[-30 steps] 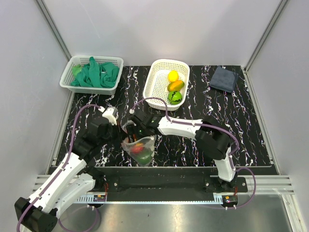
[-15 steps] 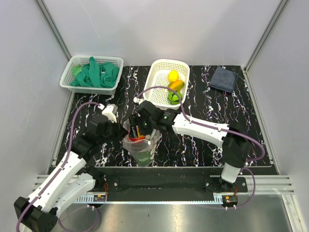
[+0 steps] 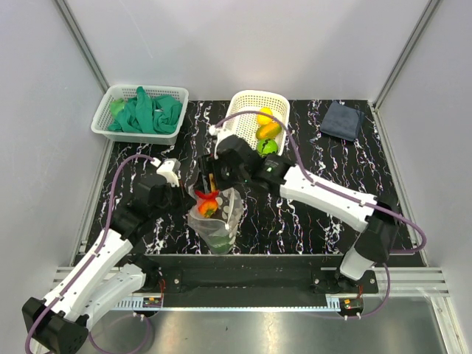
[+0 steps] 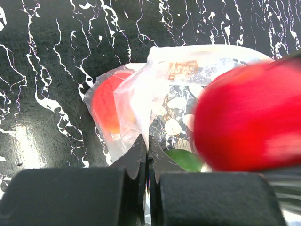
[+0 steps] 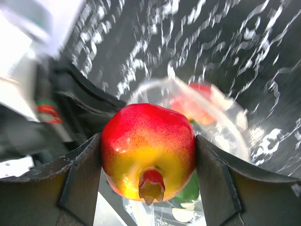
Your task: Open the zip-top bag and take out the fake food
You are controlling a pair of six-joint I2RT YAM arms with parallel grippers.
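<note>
Right claw (image 5: 148, 162) is clamping a red-and-yellow glossy plastic pomegranate (image 5: 146, 136) between its two spread fingers and is holding it just over the mouth of the clear thin plastic zip-top bag (image 3: 218, 223). The bag is standing near the middle of the near edge of the black white-veined marble table (image 3: 295, 230). From above it is hard to tell whether the fruit's underside is fully clear of the film, so it may be touching the rim.

Left claw (image 4: 146, 146), with its fingers pressed together, is pinching the left edge of the bag and propping the mouth open. A round red-orange plastic piece (image 4: 106, 106) and a green plastic piece (image 4: 184, 161) are lying inside.

Risks, as I judge them:
- The fruit is smooth and rounded, so it could be squeezed out of the fingers and drop back into the bag or roll across the table.
- If the film is snagging on the fruit or a finger, the bag could be dragged up and tip the remaining pieces out.
- The pinch on thin plastic could slip, letting the mouth collapse.

Farther back, a white lattice plastic basket (image 3: 229, 127) is holding a yellow fruit (image 3: 264, 114), an orange one (image 3: 268, 130) and a green one (image 3: 267, 147). A careless drop there could knock them about.
</note>
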